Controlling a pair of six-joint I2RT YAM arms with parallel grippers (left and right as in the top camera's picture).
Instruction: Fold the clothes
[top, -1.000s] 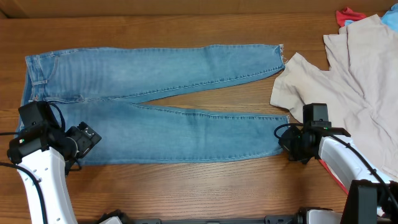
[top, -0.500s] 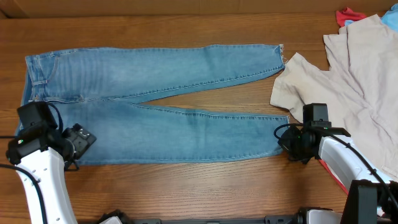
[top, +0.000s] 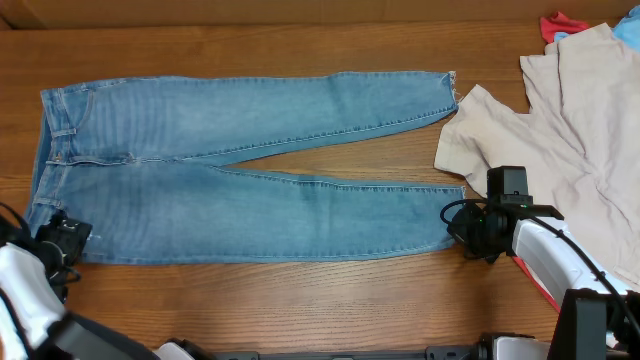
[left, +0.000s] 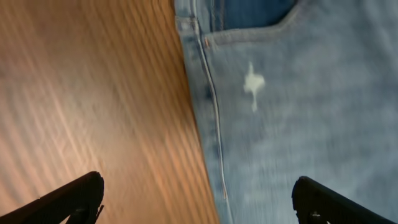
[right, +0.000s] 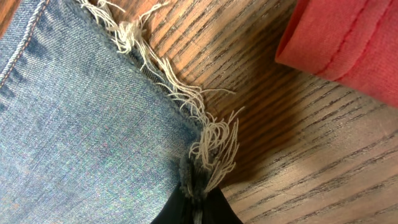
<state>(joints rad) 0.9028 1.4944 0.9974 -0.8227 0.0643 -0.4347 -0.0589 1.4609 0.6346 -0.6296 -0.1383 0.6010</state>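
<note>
Right wrist: jeans hem (right: 208, 144) between fingers (right: 219, 213)

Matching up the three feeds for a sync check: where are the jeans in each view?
Overhead: jeans lie flat across left and middle, waistband left, hems right.
Left wrist: jeans fill the right half, side seam running down the middle.
Right wrist: jeans fill the left, frayed hem corner pinched by the right end effector.
Shared landmark: the wooden table beside the denim edge.

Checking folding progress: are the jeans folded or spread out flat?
Spread out. The jeans lie flat on the table, both legs stretched full length in a V, nothing doubled over.
</note>
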